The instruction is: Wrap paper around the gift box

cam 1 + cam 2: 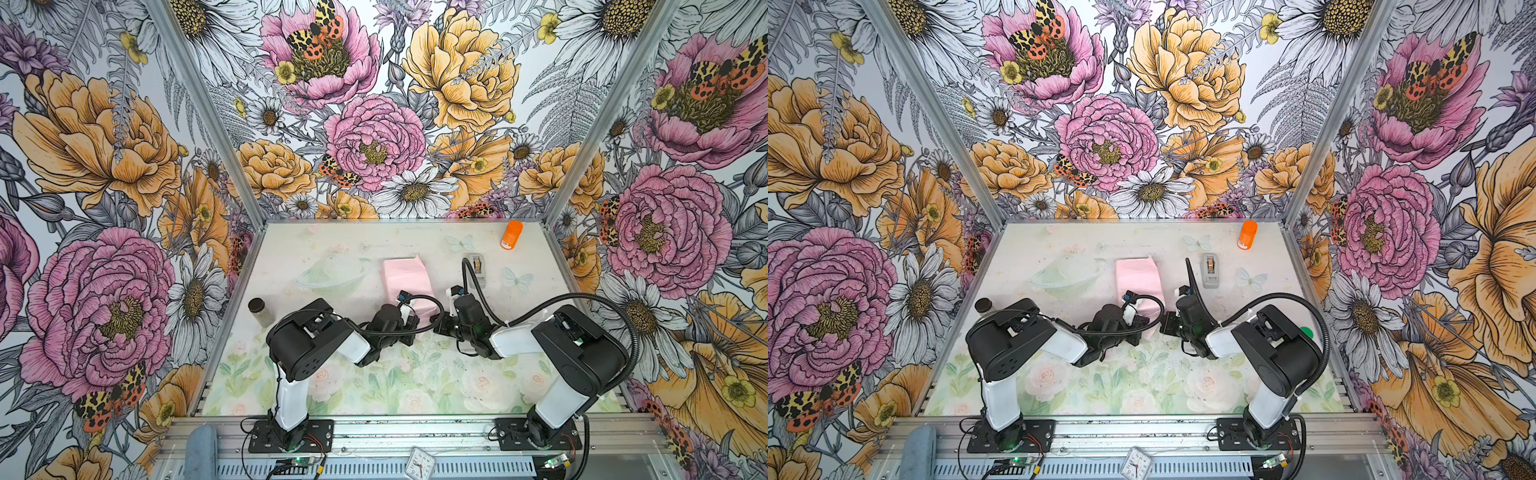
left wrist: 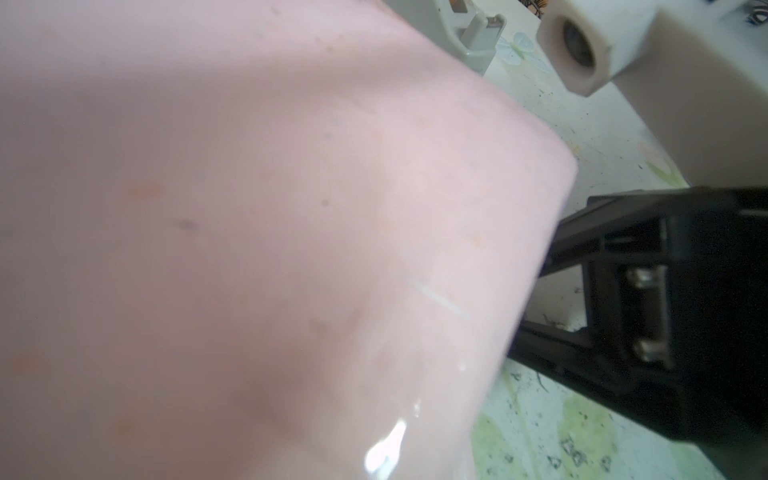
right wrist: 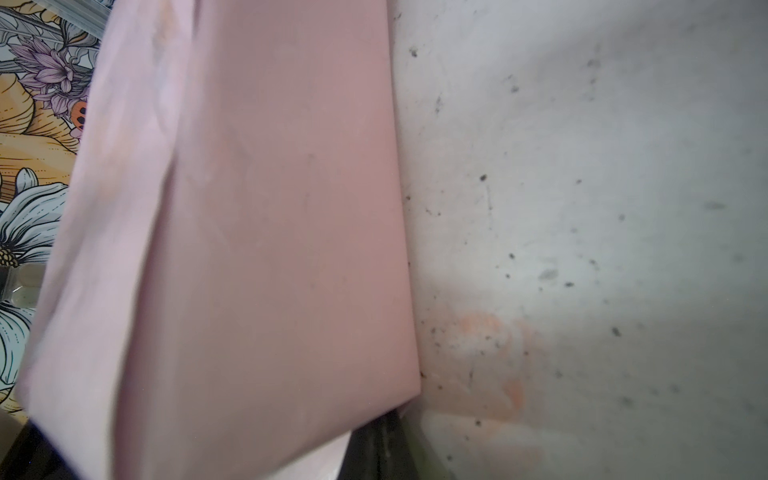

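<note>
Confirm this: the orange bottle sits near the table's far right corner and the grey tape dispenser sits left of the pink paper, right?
One slip: the grey tape dispenser sits right of the pink paper, as both top views show. The orange bottle does sit near the far right corner.

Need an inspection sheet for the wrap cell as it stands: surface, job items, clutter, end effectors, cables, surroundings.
Surface: table, pale floral print, dark specks.
Job's things: paper, pink face out, folded into a block mid-table; gift box not visible, presumably inside.
Clutter: orange container in the far right corner; grey tape dispenser right of the paper; dark-lidded jar at the left edge.
End effectors: left end effector and right end effector both shut at the paper's near end; grip on it unclear.
Cables: left hose loops over the paper; right hose rises beside the dispenser.
Surroundings: floral walls; clock on the front rail.
</note>
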